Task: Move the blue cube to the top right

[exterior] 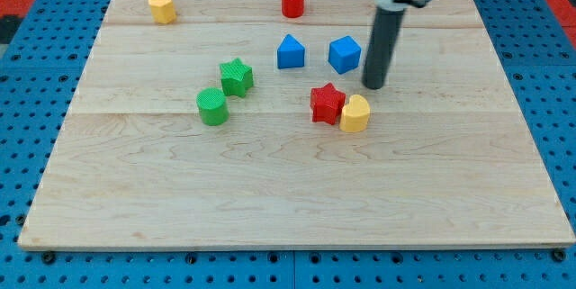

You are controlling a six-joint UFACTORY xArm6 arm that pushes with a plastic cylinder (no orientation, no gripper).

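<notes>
My tip [373,85] on table [270,208], just right of blue cube [345,54], slightly lower in view; narrow gap, contact cannot tell. No hand on this arm (plain rod only), so nothing spread or pinched. Blue cube sits upper centre-right, beside blue triangular block [290,52]. Red star [327,103] touching yellow block [355,113] just below tip. Green star [236,77], green cylinder [212,107] left of centre. Red cylinder [292,2], yellow block [162,7] near top edge.

1. Bright, even light covers the wooden board [297,199], with no glare on it.
2. Shadows are short and soft, close under each block.
3. Focus is sharp throughout; the rod [382,41] looks slightly soft at the view's top.
</notes>
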